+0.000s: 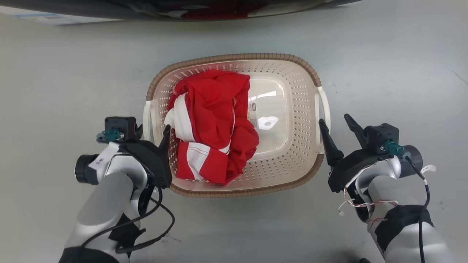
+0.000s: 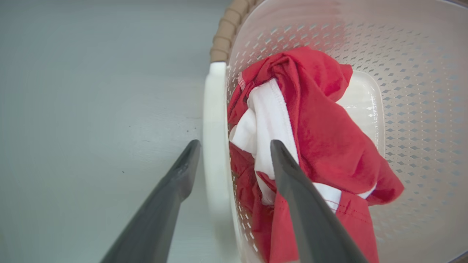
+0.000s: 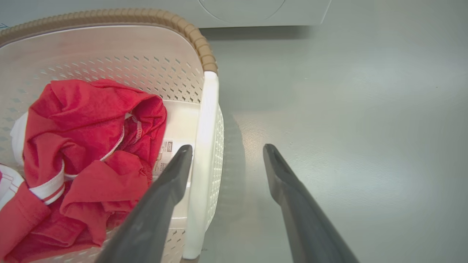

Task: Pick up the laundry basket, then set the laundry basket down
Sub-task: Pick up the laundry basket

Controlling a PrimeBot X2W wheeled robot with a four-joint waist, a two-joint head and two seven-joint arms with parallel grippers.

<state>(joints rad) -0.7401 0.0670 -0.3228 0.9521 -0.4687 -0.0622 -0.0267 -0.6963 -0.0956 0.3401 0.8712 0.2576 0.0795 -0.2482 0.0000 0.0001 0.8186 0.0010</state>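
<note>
A cream-white perforated laundry basket with a brown woven-look rim stands on a grey floor, squarely in front of the two-armed robot and between its grippers. A crumpled red garment with white bands lies heaped in the robot's-left half of the basket. The bare, glossy bottom on the other side carries a small printed sticker.

The left gripper is spread wide and holds nothing. In the left wrist view its two dark fingers straddle the basket's white left handle, one finger outside over the floor and the other inside above the red cloth. There is a visible gap on either side of the handle.

The right gripper mirrors this at the opposite end, its jaws parted and nothing clamped. In the right wrist view the white right handle runs between the fingers. The inner finger lies close against the handle's basket side, while the outer finger stands well clear over the floor. Whether that inner finger actually touches the plastic cannot be told.

Beyond the basket's far rim, the white front of a washing machine shows part of a round door outline at the top of the right wrist view.
</note>
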